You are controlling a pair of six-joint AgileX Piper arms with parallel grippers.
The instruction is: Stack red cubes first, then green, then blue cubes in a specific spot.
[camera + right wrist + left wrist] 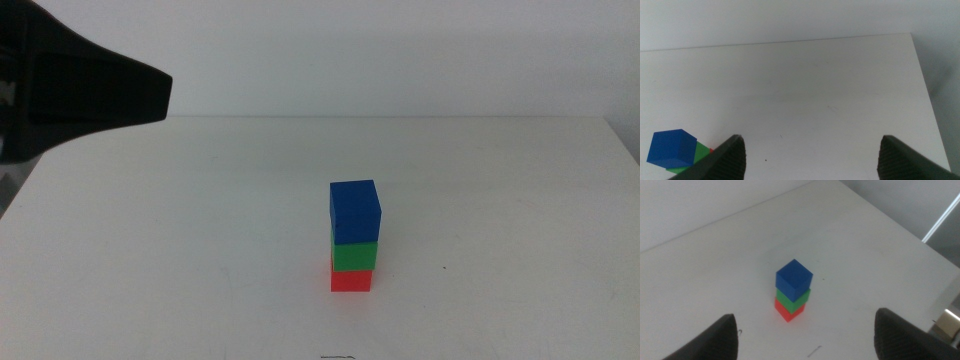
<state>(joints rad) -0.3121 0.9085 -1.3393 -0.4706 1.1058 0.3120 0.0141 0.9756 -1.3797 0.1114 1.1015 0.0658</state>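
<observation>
A three-cube stack stands upright on the white table [200,250]: the red cube [351,281] at the bottom, the green cube [355,256] on it, the blue cube [355,212] on top, turned slightly. The spot is the patch of table under the stack. My left gripper [150,95] hovers high at the far left, well away from the stack. In the left wrist view that gripper [805,330] is open and holds nothing, with blue [794,279], green [796,299] and red [789,312] ahead of it. My right gripper [811,142] is open and holds nothing, with the blue cube [671,148] off to one side.
The table's far edge [400,117] meets a pale wall. Its right edge [622,140] shows at the far right. A small dark speck [445,267] lies on the table right of the stack.
</observation>
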